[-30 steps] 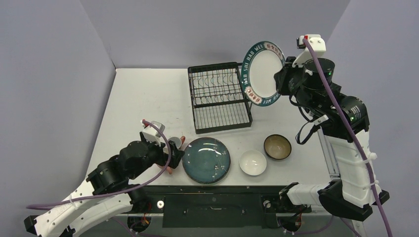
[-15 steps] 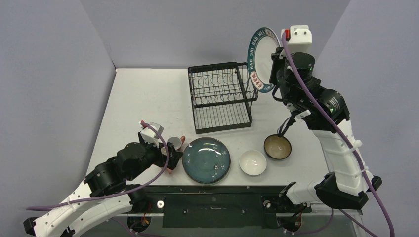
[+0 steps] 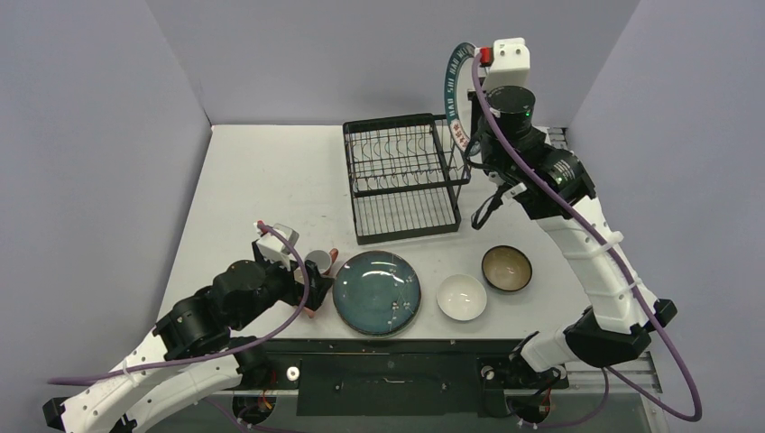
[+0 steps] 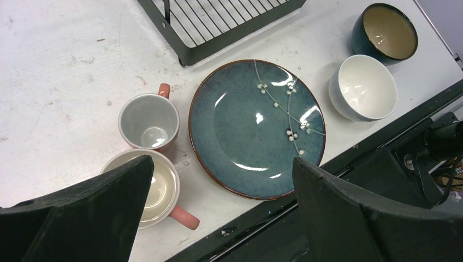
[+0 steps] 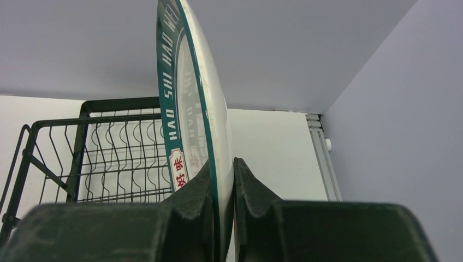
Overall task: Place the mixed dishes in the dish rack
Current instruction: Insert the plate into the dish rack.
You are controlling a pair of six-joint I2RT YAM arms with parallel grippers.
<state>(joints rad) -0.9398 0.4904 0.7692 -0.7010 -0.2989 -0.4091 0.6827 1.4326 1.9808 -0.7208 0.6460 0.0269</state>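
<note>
- In front of the dish rack (image 3: pixel 401 180), off its left corner, the left claw (image 4: pixel 221 166) hangs wide open and holds nothing. Under it stand a pink mug (image 4: pixel 148 121) and a second mug (image 4: pixel 153 188).
- Just in front of the rack lies the teal plate (image 4: pixel 256 128), flat and unloaded.
- The rack shows no dish in its slots or tray.
- In front of the rack's right corner wait the white bowl (image 4: pixel 363 87) and the dark bowl (image 4: pixel 385 31).
- Above the rack's back right corner, the right claw (image 5: pixel 223 166) pinches the lettered plate (image 5: pixel 185 109) by its rim. The plate stands on edge and is not yet in a slot.
- The job looks barely begun: this first plate needs seating, and every other dish remains.
</note>
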